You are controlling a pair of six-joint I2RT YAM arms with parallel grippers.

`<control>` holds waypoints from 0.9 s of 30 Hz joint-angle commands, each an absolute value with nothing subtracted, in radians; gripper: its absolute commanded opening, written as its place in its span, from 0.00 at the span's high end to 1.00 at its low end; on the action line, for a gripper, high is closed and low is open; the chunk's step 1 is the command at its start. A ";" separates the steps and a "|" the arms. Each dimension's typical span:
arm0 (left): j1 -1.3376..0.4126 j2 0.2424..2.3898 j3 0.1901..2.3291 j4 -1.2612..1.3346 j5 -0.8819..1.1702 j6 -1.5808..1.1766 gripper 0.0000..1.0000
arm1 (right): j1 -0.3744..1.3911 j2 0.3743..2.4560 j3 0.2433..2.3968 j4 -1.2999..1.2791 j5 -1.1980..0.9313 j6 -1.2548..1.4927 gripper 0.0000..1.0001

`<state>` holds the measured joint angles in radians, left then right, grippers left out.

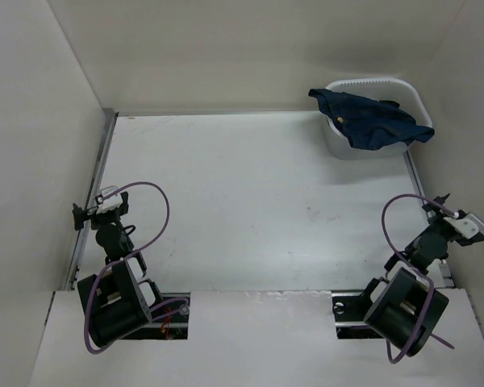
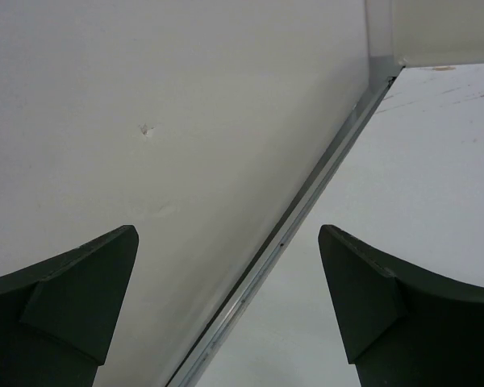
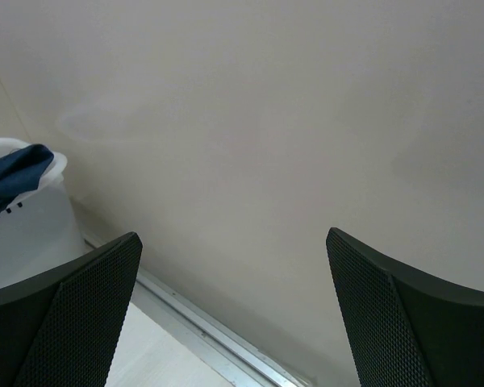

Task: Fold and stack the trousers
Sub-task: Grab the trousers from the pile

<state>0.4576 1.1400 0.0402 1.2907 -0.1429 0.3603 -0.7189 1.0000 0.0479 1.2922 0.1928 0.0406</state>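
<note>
The dark navy-blue trousers (image 1: 373,119) lie crumpled in a white basket (image 1: 410,93) at the far right corner of the table, draped over its front rim. A bit of them (image 3: 12,181) shows at the left edge of the right wrist view. My left gripper (image 1: 87,211) is at the table's left edge, open and empty, facing the left wall (image 2: 229,242). My right gripper (image 1: 442,203) is at the table's right edge, open and empty, facing the right wall (image 3: 234,246), well short of the basket.
White walls enclose the table on the left, back and right. A metal rail (image 2: 306,201) runs along the left edge and another rail (image 3: 202,326) along the right edge. The basket (image 3: 32,234) stands against the right wall.
</note>
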 commanded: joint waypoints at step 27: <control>-0.128 1.320 1.075 -0.110 0.311 0.355 0.00 | 0.218 1.291 1.131 0.324 0.227 -0.338 0.00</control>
